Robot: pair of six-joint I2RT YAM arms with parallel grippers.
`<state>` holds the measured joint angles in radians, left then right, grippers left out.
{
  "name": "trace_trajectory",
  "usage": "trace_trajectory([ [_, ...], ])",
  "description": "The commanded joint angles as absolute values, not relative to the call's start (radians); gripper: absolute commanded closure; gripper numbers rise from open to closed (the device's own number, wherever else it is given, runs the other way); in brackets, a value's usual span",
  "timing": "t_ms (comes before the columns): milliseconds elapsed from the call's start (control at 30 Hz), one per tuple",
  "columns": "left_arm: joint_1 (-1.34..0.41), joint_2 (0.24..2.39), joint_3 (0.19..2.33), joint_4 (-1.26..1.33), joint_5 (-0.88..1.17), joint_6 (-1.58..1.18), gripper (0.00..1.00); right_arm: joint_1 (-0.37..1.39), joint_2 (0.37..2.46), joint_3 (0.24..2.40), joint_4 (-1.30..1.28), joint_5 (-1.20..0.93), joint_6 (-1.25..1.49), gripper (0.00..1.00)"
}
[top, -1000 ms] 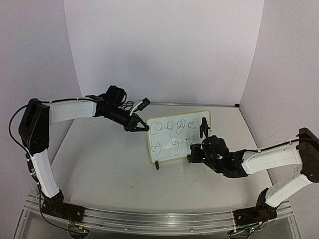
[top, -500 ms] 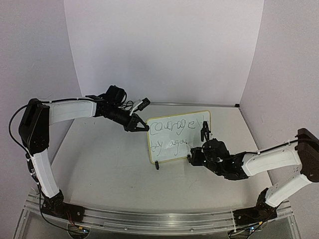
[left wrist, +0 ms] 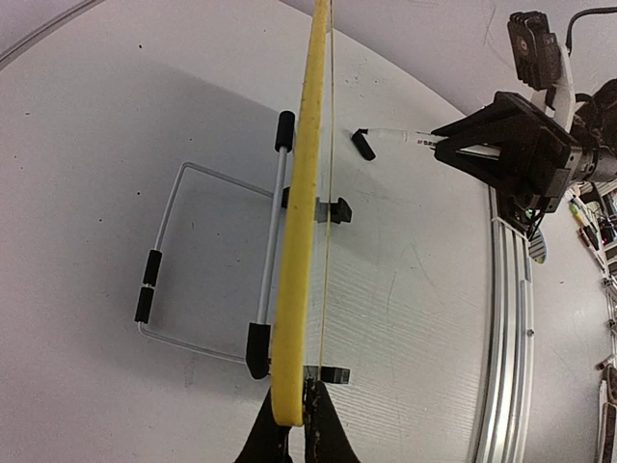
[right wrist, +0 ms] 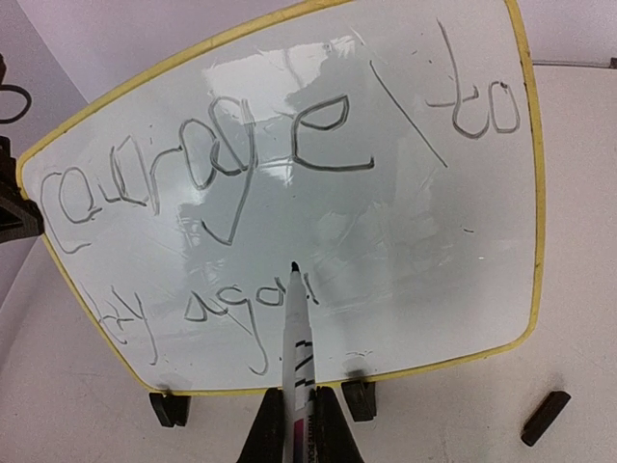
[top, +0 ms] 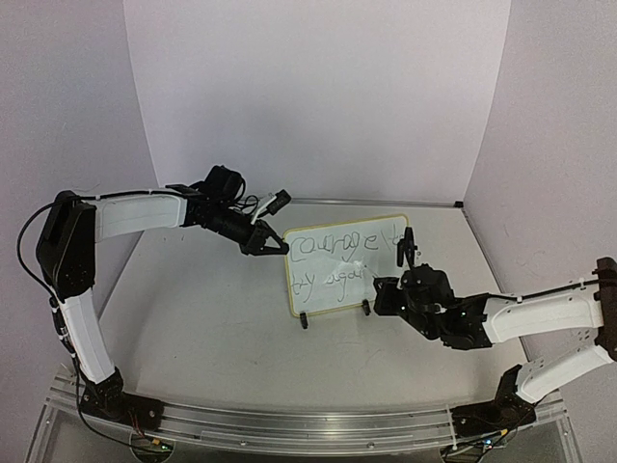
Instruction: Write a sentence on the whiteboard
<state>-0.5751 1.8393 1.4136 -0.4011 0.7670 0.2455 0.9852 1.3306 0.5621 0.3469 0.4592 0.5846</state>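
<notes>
The whiteboard [top: 347,265] stands upright on the table [top: 212,318], directly in front of the right tool [top: 384,287] and facing it. This tool is closed around a marker [right wrist: 294,352], which points straight away from it. The marker tip is at the glossy surface, just above the last letters of the lower line; it seems to touch, but I cannot be sure.

The sentence [right wrist: 236,159] is in two lines. The upper line, above the tip, reads about "courage", then a slanted stroke, then "to". The lower line, mostly left of the tip, reads about "try agai".

The left tool [left wrist: 297,429] is closed on the yellow rim at the board's upper corner, on the far side from the right tool. From this tool the board runs straight ahead, edge-on [left wrist: 304,241]. A grey wire stand [left wrist: 193,260] props the board from behind, and two black clip feet [right wrist: 169,407] hold its lower edge.

A small black piece [right wrist: 545,417] lies on the table, right of the right tool and apart from the board.

The table is white and matte. Pale walls [top: 318,96] close it on three sides, and a metal rail [top: 289,420] runs along the near edge.
</notes>
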Motion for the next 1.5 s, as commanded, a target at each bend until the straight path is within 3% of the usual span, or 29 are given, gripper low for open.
trace_trajectory([
  [0, -0.574, 1.813, 1.409, -0.388, 0.696, 0.306, 1.00, 0.989, 1.338, 0.602, 0.320, 0.503, 0.582, 1.00],
  [1233, -0.578, 1.802, 1.407, -0.386, 0.697, 0.305, 1.00, 0.944, 1.476, 0.661, 0.390, 0.450, 0.529, 1.00],
  [1467, -0.578, 1.799, 1.407, -0.386, 0.684, 0.306, 1.00, 0.945, 1.386, 0.617, 0.390, 0.449, 0.538, 1.00],
])
